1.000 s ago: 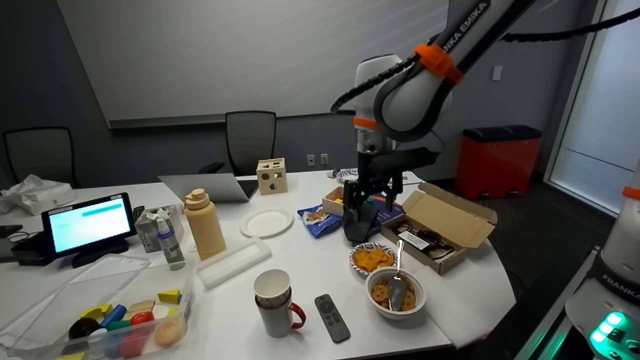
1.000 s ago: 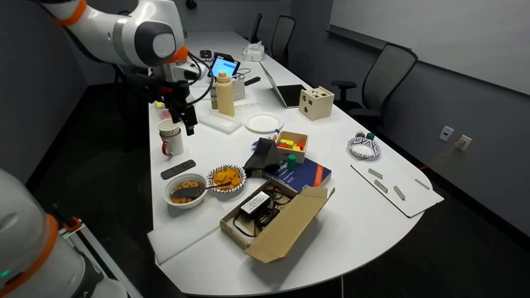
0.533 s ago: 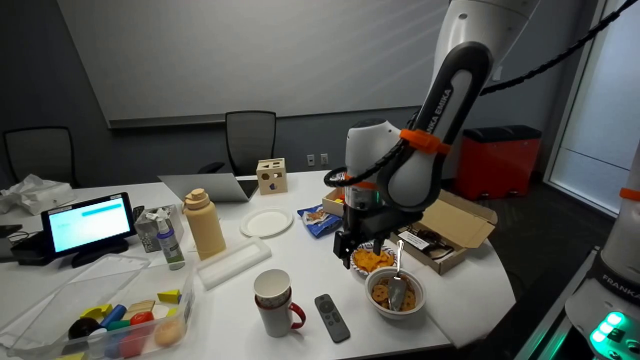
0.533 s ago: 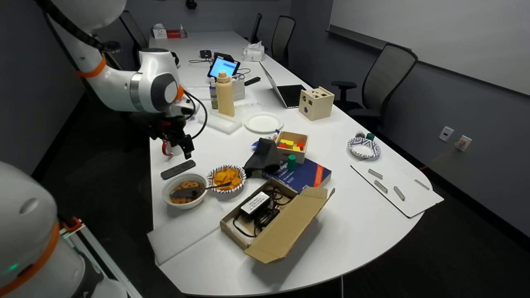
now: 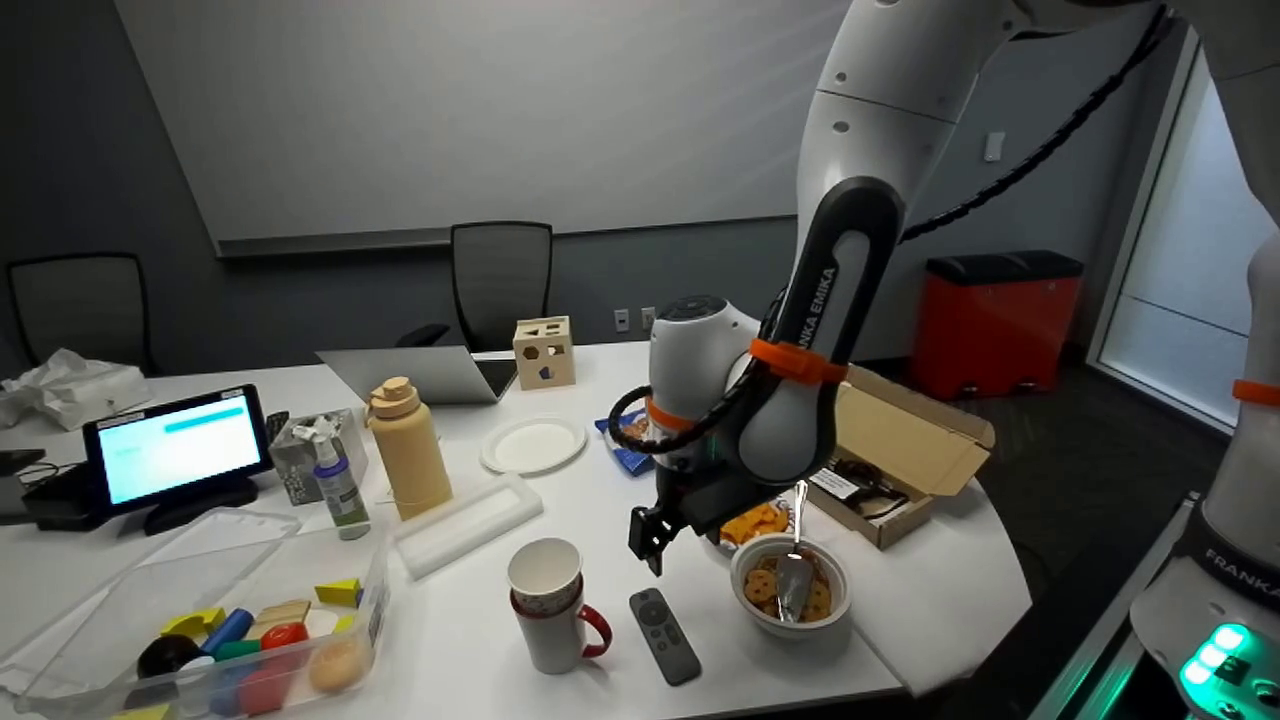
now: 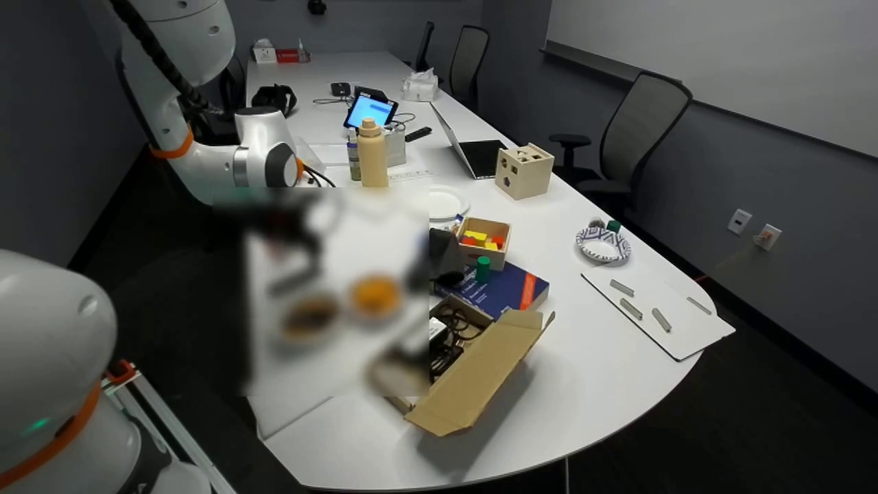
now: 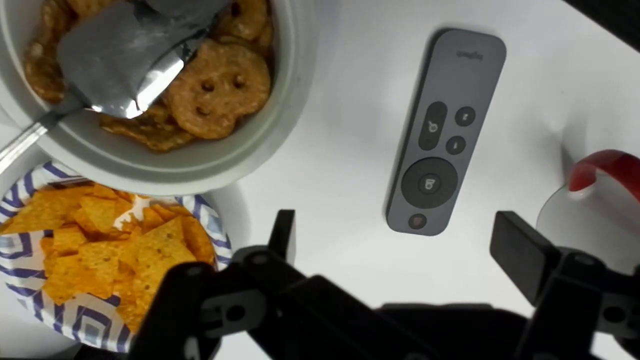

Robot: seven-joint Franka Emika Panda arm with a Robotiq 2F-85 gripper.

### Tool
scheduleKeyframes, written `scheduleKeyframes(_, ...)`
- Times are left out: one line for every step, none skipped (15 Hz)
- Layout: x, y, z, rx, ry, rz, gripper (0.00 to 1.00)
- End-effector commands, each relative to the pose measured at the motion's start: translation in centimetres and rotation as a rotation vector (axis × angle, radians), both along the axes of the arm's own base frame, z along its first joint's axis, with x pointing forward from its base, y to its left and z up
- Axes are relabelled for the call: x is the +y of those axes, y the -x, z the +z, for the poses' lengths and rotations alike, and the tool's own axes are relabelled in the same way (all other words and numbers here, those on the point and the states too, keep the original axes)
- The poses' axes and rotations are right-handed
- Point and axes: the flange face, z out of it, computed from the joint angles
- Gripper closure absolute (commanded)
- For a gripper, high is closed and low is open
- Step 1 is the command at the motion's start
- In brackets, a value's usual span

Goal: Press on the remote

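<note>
Tan bottle (image 5: 411,455), open laptop (image 5: 420,376), holed wooden cube (image 5: 544,354)

Both exterior views look down across the bench (image 5: 455,625) from well back, sharing bottle (image 5: 411,458) and laptop (image 5: 425,376); the wrist view faces down past the fingers (image 7: 522,257), near the remote (image 7: 445,135).

Remote (image 7: 448,127) grey, buttons (image 7: 456,145) darker. Fingers (image 7: 521,257) black. Worktop (image 7: 340,190) white. Mug (image 5: 553,642) white, handle (image 7: 615,161) dark red. Chips (image 7: 95,255) orange, bowl (image 7: 92,327) white with blue geometric pattern. Bottle (image 5: 412,460) tan. Bin (image 5: 1000,330) red, lid (image 5: 1000,266) black. Book (image 6: 497,289) navy, orange stripe (image 6: 527,291).
</note>
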Motion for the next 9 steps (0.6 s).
scheduleKeyframes(2.2, -1.5, -1.9, -0.014, 0.004, 0.014, 0.0)
scheduleKeyframes(2.8, -1.6, -2.2, -0.009, 0.003, 0.017, 0.25)
scheduleKeyframes(3.2, -1.7, -2.6, -0.01, 0.001, 0.022, 0.26)
scheduleKeyframes(3.7, -1.8, -2.9, -0.011, -0.001, 0.026, 0.32)
scheduleKeyframes(4.0, -1.9, -3.2, -0.009, -0.002, 0.029, 0.42)
scheduleKeyframes(4.3, -2.0, -3.4, -0.006, -0.002, 0.031, 0.5)
scheduleKeyframes(4.6, -2.1, -3.8, -0.007, -0.003, 0.034, 0.58)
scheduleKeyframes(4.8, -2.2, -3.8, -0.007, -0.002, 0.036, 0.65)
scheduleKeyframes(4.9, -2.2, -4.0, -0.005, 0.0, 0.038, 0.72)
